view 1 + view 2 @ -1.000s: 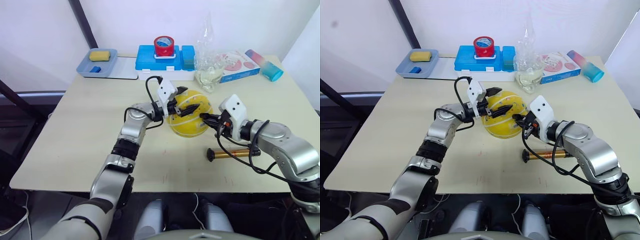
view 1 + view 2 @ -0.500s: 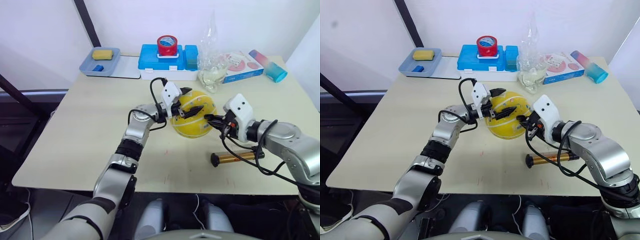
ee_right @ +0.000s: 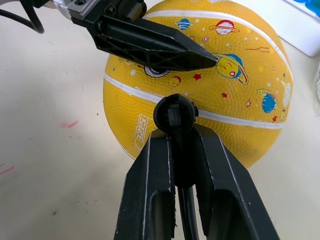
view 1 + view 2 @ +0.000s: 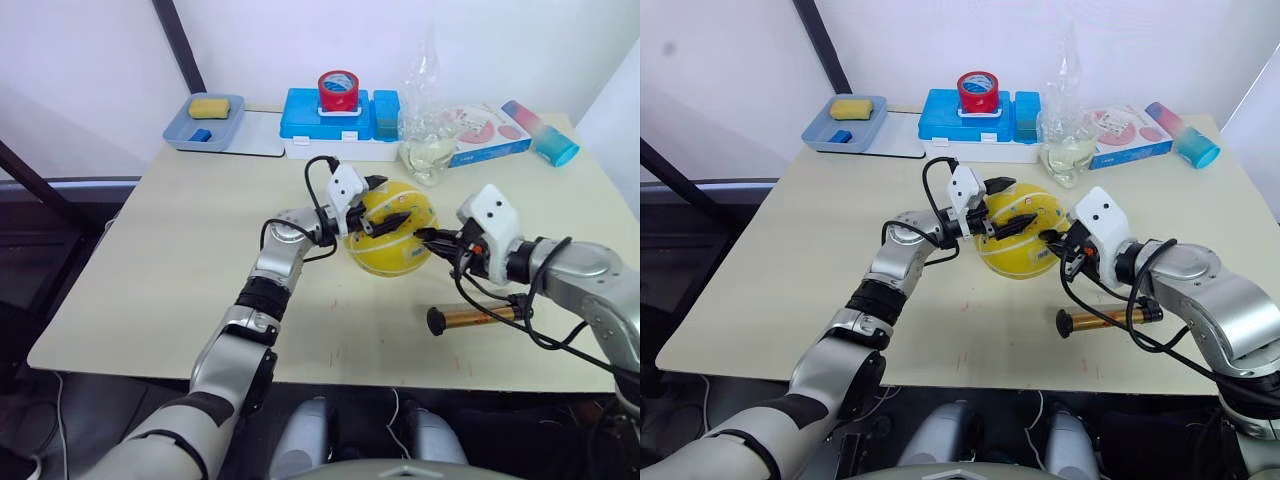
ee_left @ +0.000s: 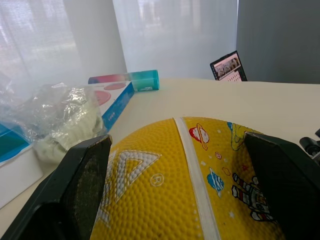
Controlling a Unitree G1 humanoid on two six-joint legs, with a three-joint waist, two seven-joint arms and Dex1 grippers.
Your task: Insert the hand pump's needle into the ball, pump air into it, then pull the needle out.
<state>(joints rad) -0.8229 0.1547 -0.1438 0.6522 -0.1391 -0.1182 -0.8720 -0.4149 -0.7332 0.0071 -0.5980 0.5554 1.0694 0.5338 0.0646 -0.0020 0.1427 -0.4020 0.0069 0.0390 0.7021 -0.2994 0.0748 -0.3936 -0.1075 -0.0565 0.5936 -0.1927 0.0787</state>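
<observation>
The yellow ball (image 4: pixel 385 250) with white seam lines rests on the table at the middle. My left gripper (image 4: pixel 392 200) reaches in from the left and straddles the ball's top. One finger (image 3: pixel 150 45) lies across the ball's face, the other over its far side, so the gripper is wide open over the ball. My right gripper (image 3: pixel 177 131) is shut on the needle's black fitting (image 3: pixel 174 113), held against the ball's right side. The needle's pin is hidden behind the fitting. The gold hand pump (image 4: pixel 478 317) lies on the table by my right arm, its black hose looping up to the gripper.
Along the back stand a blue tray (image 4: pixel 180 140) with a yellow sponge, a blue box (image 4: pixel 300 115) topped by a red tape roll, a crumpled plastic bag (image 4: pixel 425 150), a pink-and-white box (image 4: pixel 490 135) and a teal-and-pink cylinder (image 4: pixel 545 140).
The whole picture has shifted, so the camera moved. Both grippers keep the same hold at the ball, and the pump stays in place.
</observation>
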